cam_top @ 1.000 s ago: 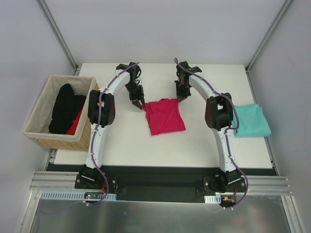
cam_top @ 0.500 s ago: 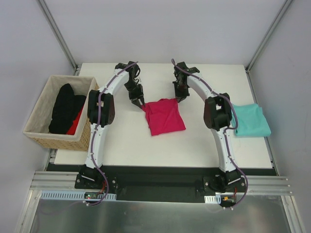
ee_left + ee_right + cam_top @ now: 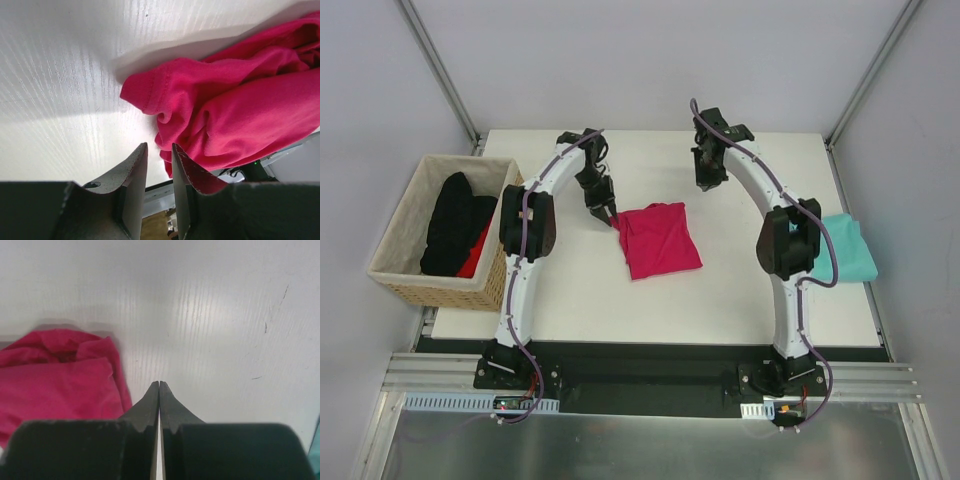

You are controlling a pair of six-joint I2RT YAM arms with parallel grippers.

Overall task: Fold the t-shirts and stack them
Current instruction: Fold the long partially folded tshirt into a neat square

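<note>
- I see the crimson-pink t-shirt lying roughly folded near the middle of the white table, between the two arms. Its surface is wrinkled and the far edge is bunched.
- The teal t-shirt lies folded at the right edge of the table, well apart from the pink one. The right arm covers part of it in the top view.
- The left gripper is low at the far-left corner of the pink t-shirt. In the left wrist view its two fingers stand a little apart with a narrow gap, and in that gap I see bare table and a bit of pink cloth just past the tips.
- In this same view the corner of the shirt is bunched up off the table beyond the fingers, and the cloth makes thick folds at the right side.
- I see no cloth pinched between the left jaws.
- The right gripper is over the bare table behind the pink t-shirt and to its right, not touching it. In the right wrist view its jaws are pressed together with nothing between them, and the pink cloth lies to the left of them.
- A wicker basket stands beside the left edge of the table. It contains a black cloth and, under it, a red cloth.
</note>
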